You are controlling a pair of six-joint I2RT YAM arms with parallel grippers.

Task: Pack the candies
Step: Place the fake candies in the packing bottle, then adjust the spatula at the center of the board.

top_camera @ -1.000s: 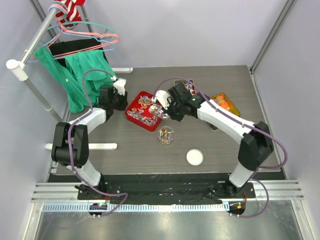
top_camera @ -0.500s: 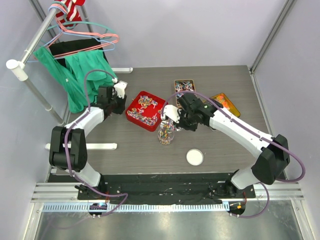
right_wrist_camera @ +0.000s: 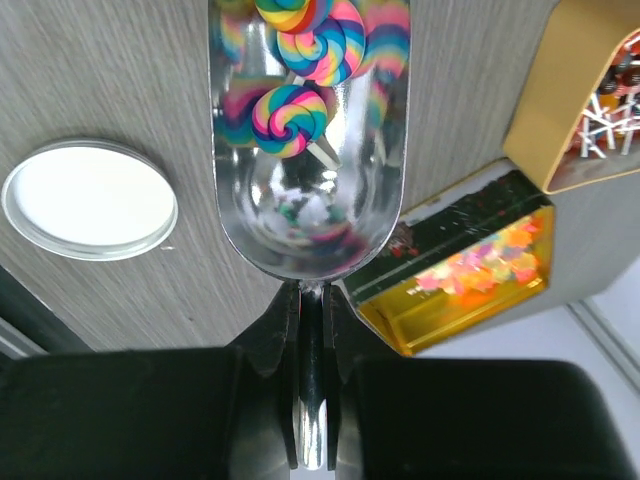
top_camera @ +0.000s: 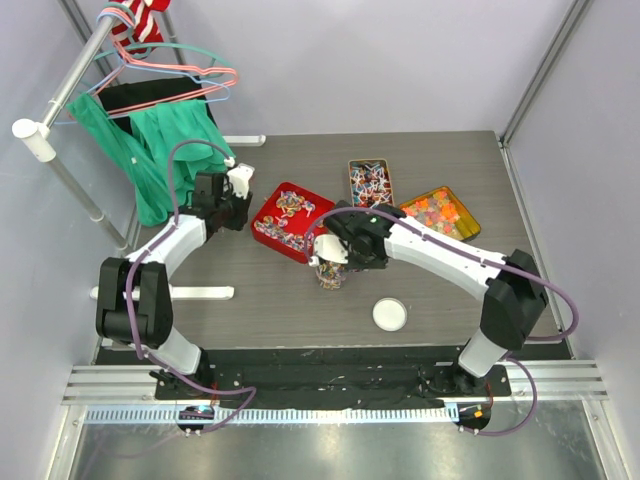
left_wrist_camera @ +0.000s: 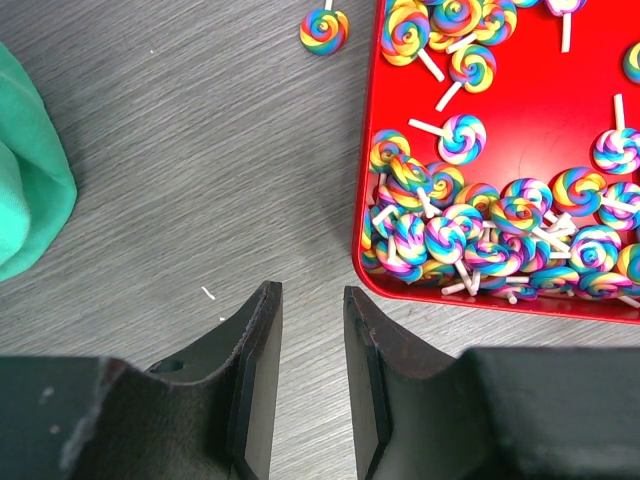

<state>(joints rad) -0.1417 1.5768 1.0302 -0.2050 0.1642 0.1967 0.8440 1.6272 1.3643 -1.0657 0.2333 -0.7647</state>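
Your right pincer clamps the scoop; miss the jar mouth and lollipops scatter. Left pincer narrowly open, empty.

Shiny metal scoop handle clamped in tool, swirl candies inside, white lid and yellow tin flanking

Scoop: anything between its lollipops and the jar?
Nothing visible. The right gripper holds the scoop of lollipops right over the jar. The lid lies off to the side. The jar's mouth itself is hidden under the gripper.
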